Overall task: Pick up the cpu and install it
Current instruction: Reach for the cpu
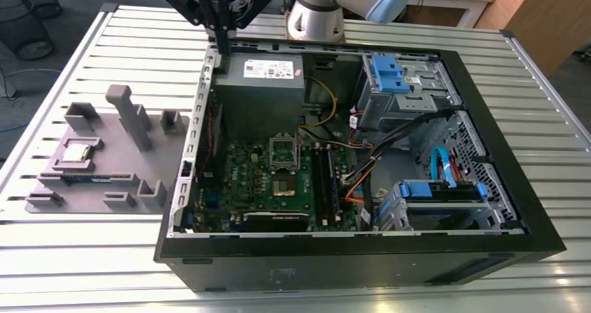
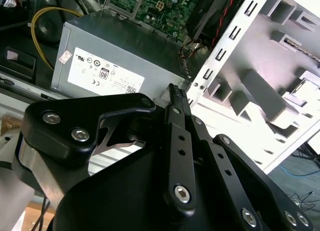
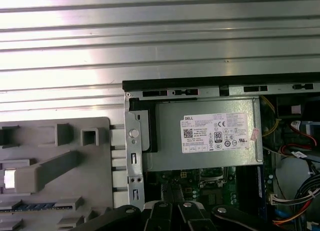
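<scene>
In the exterior view the black-linked gripper (image 1: 221, 46), at the far corner of the grey metal power-supply box (image 1: 259, 84), is cut off by the frame edge, as is the pale grey-and-blue arm (image 1: 323, 12) behind that box. In the second wrist view the gripper's body hides the box's near end. The small silvery square cpu (image 1: 79, 151), on the grey plastic holder (image 1: 83, 192) well apart from the box, is too small to show surface detail.
</scene>
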Tool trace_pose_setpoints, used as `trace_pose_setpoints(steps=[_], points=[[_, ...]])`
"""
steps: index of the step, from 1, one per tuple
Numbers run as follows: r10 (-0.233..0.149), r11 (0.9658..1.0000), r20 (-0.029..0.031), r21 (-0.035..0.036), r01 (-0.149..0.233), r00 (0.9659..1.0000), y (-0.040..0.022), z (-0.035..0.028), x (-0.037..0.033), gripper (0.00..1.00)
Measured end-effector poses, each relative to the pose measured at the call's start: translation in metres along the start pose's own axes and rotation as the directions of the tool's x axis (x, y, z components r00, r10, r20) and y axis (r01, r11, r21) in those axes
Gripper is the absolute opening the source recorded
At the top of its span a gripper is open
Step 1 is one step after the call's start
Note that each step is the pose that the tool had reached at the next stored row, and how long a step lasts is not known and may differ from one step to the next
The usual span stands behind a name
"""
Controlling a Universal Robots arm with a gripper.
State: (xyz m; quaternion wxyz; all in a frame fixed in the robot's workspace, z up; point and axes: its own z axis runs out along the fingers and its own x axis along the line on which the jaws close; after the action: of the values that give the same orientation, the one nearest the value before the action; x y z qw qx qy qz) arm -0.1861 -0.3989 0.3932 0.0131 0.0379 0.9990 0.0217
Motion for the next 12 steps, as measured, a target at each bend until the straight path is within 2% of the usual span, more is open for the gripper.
trace_pose_setpoints(steps=[12], points=[[0.0, 1.0, 0.0, 0.0, 0.0, 1.0, -0.0004, -0.0001, 0.0053, 0.11]])
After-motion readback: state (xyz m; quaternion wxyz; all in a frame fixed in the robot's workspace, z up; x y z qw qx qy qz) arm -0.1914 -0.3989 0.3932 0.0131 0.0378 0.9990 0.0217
